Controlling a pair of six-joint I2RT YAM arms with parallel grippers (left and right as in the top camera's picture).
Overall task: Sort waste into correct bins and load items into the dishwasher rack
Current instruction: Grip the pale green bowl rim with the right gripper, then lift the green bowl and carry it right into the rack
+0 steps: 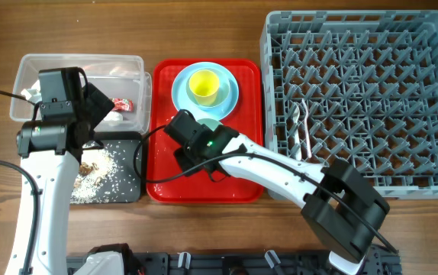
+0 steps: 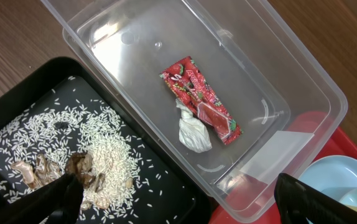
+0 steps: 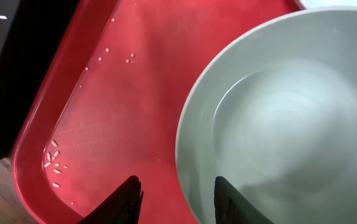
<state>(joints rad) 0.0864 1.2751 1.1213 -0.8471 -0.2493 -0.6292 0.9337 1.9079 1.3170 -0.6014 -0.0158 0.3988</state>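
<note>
On the red tray [image 3: 122,93], right claw [image 3: 177,182] straddles the bowl [image 3: 278,124] rim half-open, gripping nothing; we'd seat deeper, then squeeze level.

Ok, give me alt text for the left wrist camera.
A clear tub holds a red wrapper and a crumpled tissue, touching. Beside it, a black tray carries rice and brown scraps; the open left gripper frames the bottom.

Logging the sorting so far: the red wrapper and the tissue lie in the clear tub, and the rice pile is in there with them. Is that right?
Not quite. The wrapper and the tissue do lie in the clear tub, but the rice pile is in the black tray beside it, as the left wrist view shows.
</note>
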